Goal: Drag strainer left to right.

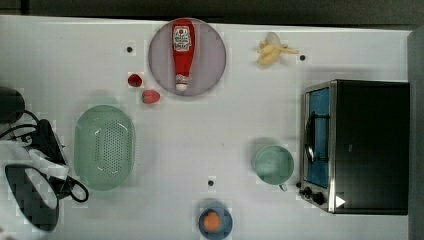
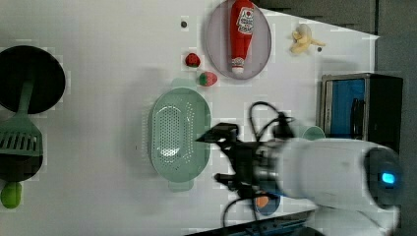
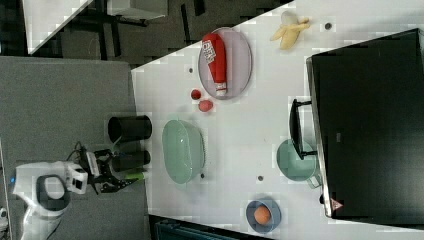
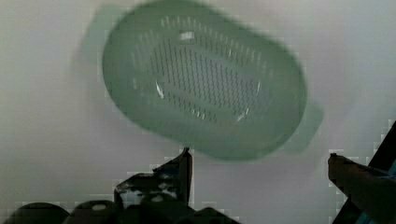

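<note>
We are holding our gripper (image 2: 212, 157) with its fingers spread wide apart and nothing between them. In the left view it is hanging just beside the strainer (image 2: 178, 134), at the left view's right of its rim, with one finger (image 2: 216, 133) reaching over the rim's edge; whether it is touching the plastic we cannot tell. In the wrist view the strainer is lying beyond the two fingertips, with bare table (image 4: 51, 140) between them.

In the top view the strainer (image 1: 104, 147) is sitting on the white table (image 1: 200, 135) toward the top view's left, its bottom full of small holes. Our arm (image 1: 30, 185) is lying at the top view's left edge beside it. Near the strainer's far end we are seeing two strawberries (image 1: 143, 88), and next to them a round plate (image 1: 210, 55) carrying a ketchup bottle (image 1: 183, 50).

Well apart, toward the top view's right, a mint-green cup (image 1: 273, 165) is standing just beside a toaster oven (image 1: 360, 145). A peeled banana (image 1: 272, 49) is lying beyond the oven, and a blue bowl (image 1: 225, 225) holding an orange ball (image 1: 213, 220) is resting at the near table edge.
</note>
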